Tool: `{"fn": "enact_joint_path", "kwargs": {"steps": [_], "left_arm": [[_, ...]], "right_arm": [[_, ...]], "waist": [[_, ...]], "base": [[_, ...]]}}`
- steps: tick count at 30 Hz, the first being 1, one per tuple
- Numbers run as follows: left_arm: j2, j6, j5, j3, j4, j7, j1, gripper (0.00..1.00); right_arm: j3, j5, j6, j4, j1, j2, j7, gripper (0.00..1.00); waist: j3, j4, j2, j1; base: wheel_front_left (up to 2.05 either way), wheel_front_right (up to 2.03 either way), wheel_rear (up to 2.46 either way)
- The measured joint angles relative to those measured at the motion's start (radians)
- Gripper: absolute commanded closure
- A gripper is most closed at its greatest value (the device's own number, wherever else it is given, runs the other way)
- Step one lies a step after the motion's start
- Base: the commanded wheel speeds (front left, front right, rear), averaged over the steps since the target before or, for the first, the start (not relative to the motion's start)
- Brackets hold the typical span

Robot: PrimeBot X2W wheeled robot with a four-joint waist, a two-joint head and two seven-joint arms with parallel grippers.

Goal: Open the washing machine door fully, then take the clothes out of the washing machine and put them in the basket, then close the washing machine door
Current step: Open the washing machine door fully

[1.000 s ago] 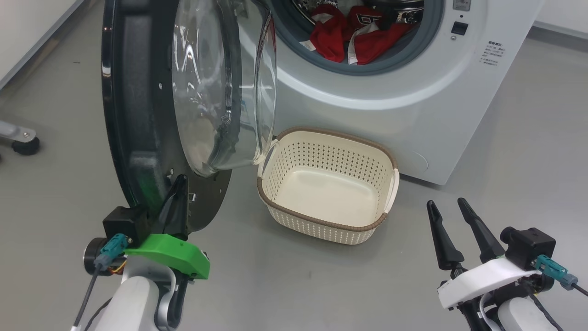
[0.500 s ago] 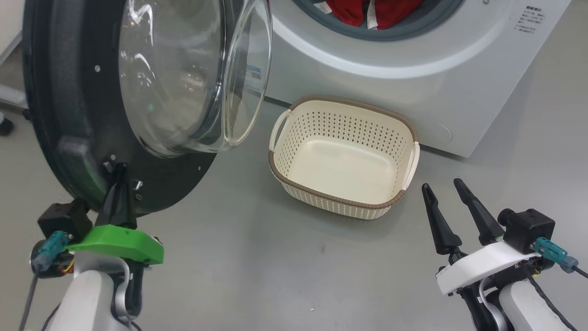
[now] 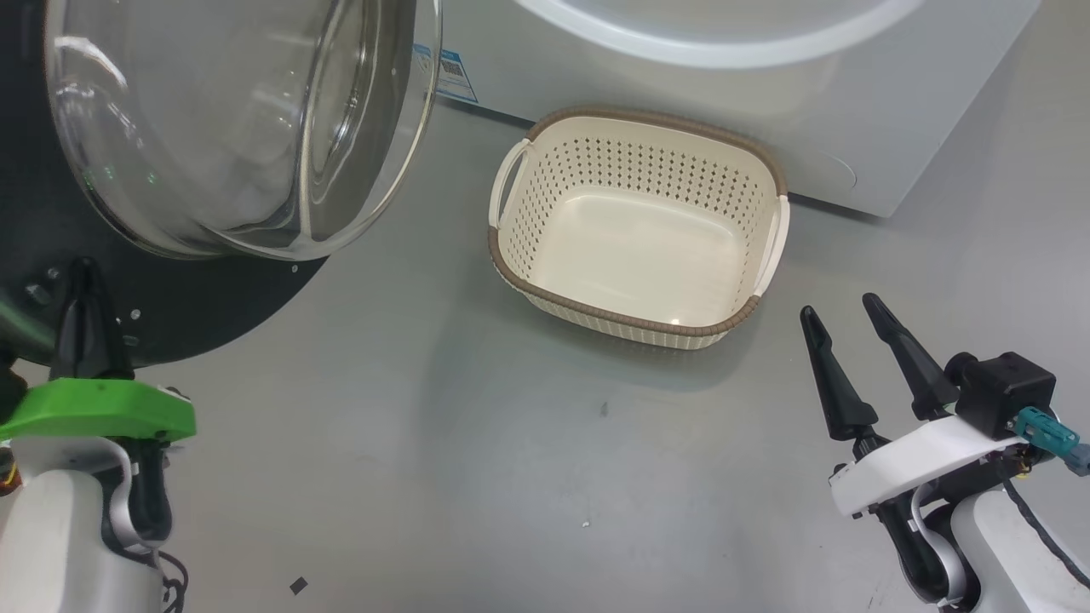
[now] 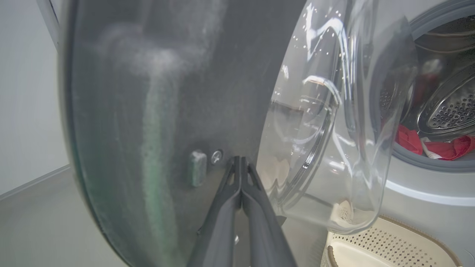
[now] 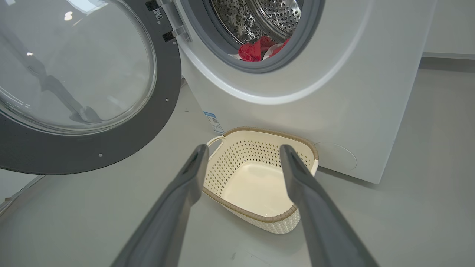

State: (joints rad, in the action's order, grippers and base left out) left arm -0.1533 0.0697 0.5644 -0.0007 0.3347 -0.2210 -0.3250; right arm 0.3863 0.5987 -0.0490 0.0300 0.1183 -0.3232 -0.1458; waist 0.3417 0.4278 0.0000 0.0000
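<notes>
Left wrist view: the left jaws are seen clenched together with nothing between them, their fingers [image 4: 230, 200] set tip-first at the dark inner face of the door [image 4: 156, 92], beside a screw [image 4: 216, 157]; contact cannot be confirmed. The door is stood wide open to the left, its glass bowl [image 3: 238, 128] bulging toward the washer [image 5: 334, 92]. The right jaws are held spread and empty above the floor [image 3: 426, 443] at the near right, pointed toward the basket [image 3: 630, 321]. The basket is set on the floor just before the washer. Red clothes [image 5: 256, 50] are seen lying in the drum [image 5: 274, 15].
</notes>
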Motion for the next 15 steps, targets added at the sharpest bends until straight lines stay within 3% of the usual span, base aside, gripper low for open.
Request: {"fn": "enact_joint_path", "kwargs": {"steps": [15], "left_arm": [[-0.062, -0.003, 0.071, 0.107, 0.082, -0.009, -0.076, 1.00]], "right_arm": [[-0.026, -0.015, 0.017, -0.036, 0.019, -0.054, 0.033, 0.00]], "waist": [[0.094, -0.009, 0.0000, 0.0000]], "base": [[0.00, 0.00, 0.00]]}}
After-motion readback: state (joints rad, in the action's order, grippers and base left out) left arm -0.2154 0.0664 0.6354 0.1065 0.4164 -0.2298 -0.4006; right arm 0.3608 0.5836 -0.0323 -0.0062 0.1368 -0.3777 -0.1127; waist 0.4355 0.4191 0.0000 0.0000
